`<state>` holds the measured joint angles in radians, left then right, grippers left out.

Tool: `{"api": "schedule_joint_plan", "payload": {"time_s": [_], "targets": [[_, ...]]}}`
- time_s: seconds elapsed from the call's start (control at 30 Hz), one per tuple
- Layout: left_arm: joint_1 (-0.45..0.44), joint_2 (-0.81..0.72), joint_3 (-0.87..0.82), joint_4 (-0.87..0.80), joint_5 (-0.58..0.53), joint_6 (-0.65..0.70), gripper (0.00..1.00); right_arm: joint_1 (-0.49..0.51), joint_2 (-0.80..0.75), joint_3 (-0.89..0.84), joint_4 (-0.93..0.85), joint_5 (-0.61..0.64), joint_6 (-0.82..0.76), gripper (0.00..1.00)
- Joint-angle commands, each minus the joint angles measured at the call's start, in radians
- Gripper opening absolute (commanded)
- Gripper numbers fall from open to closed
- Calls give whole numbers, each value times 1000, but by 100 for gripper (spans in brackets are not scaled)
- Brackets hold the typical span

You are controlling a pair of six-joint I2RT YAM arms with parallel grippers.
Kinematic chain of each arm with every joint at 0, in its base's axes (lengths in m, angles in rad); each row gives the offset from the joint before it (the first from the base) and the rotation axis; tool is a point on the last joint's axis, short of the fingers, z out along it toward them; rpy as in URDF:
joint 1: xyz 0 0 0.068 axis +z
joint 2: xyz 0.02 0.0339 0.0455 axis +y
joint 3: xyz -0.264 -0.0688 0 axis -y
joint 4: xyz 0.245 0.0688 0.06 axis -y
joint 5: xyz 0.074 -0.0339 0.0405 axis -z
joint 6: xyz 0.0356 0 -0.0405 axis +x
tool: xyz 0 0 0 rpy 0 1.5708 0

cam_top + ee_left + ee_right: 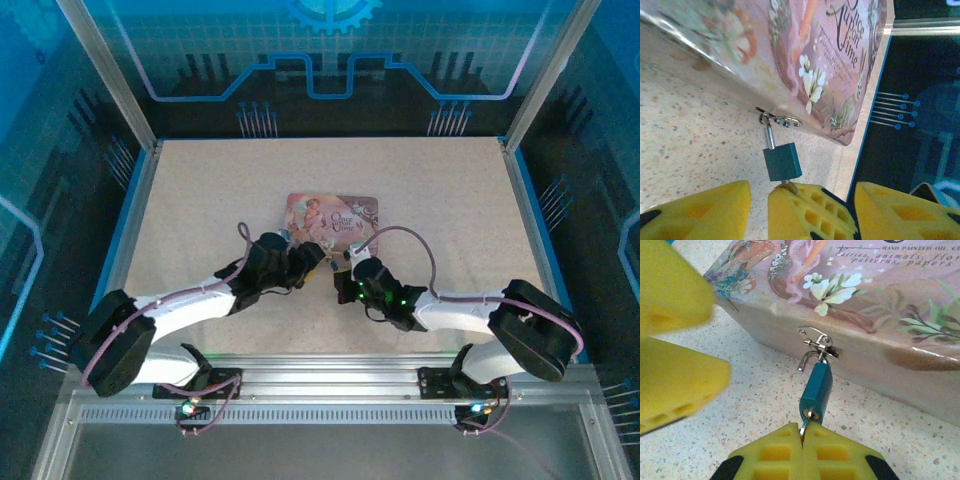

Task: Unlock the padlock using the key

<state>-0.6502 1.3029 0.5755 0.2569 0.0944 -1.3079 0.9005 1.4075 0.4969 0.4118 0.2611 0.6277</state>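
**Right jaws pinch the key at the lock; left jaws stand apart**

The right jaws are pressed together on the key (803,430), a thin metal sliver showing between their yellow fingertips (775,452). The key's tip meets the keyhole in the bottom of the padlock (816,387), which sits straight ahead of these jaws, just off their tips. The lock's teal body slants away from them. Its silver shackle is hooked through the hasp (820,344) on the front wall of the tin (865,300), just beyond the lock. Whether the shackle has sprung I cannot tell.

The left jaws stand well apart and hold nothing. From the left wrist, the padlock lies just ahead of their gap, and the right jaws' closed tips sit in that gap right behind it. From the right wrist, the left fingers (685,385) hang to the left of the right jaws, above the speckled counter (740,420) and clear of the lock.
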Motion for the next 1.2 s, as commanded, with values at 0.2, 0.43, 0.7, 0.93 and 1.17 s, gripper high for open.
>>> {"api": "schedule_joint_plan", "payload": {"time_s": [0.2,0.43,0.7,0.93,1.17], "targets": [[115,-123,56,-275,-3,199,70,-76,6,-66,66,-148,253,0],[198,-128,68,-315,25,255,74,-111,41,-64,82,-230,353,1],[238,-134,75,-337,35,286,75,-128,118,-46,105,-280,395,2],[266,-156,73,-356,38,296,76,-136,180,-46,147,-309,409,3],[290,-178,70,-388,34,321,78,-138,207,-51,159,-322,400,11]]}}
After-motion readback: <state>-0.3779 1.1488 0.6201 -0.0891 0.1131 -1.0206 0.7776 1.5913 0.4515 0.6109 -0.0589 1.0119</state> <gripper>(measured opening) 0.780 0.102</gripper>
